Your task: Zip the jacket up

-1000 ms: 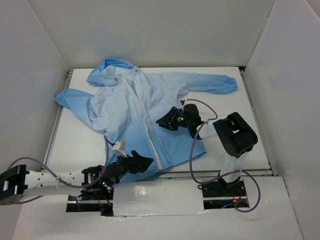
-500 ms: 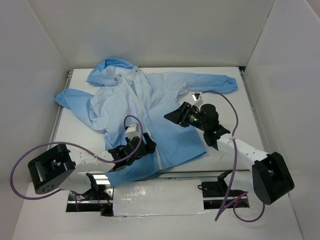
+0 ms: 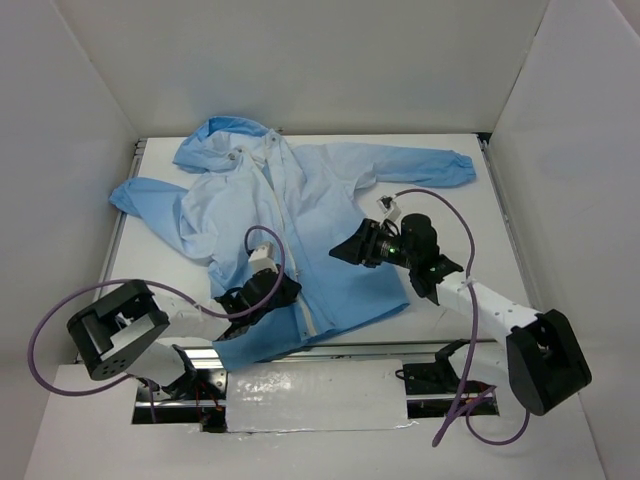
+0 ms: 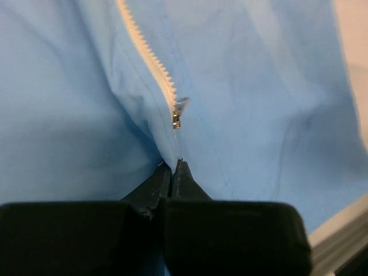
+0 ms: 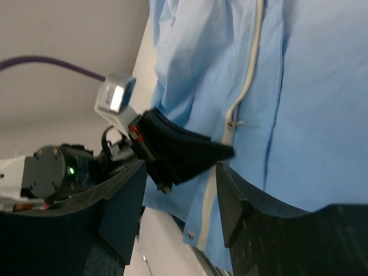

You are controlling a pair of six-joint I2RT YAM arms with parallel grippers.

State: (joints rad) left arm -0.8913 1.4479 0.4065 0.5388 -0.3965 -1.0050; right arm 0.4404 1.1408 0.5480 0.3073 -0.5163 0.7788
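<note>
The light-blue jacket (image 3: 325,205) lies spread on the table, hood at the far left and hem toward me. Its white zipper (image 3: 283,215) runs down the front. The metal slider (image 4: 179,112) sits low on the zipper, with joined teeth beyond it. My left gripper (image 4: 174,167) is shut on a fold of jacket fabric at the zipper line, just on the hem side of the slider. My right gripper (image 3: 342,250) hovers open over the right front panel. In its wrist view its fingers (image 5: 244,204) frame the left gripper (image 5: 184,152) and the slider (image 5: 232,123).
White walls enclose the table (image 3: 480,260) on three sides. A metal rail (image 3: 330,348) runs along the near edge, just below the hem. Purple cables (image 3: 455,215) loop off both arms. One sleeve (image 3: 425,165) stretches to the far right.
My left arm swung out over the hem, and its gripper shut on the fabric below the slider. My right arm unfolded and its gripper drifted slightly right, still open.
</note>
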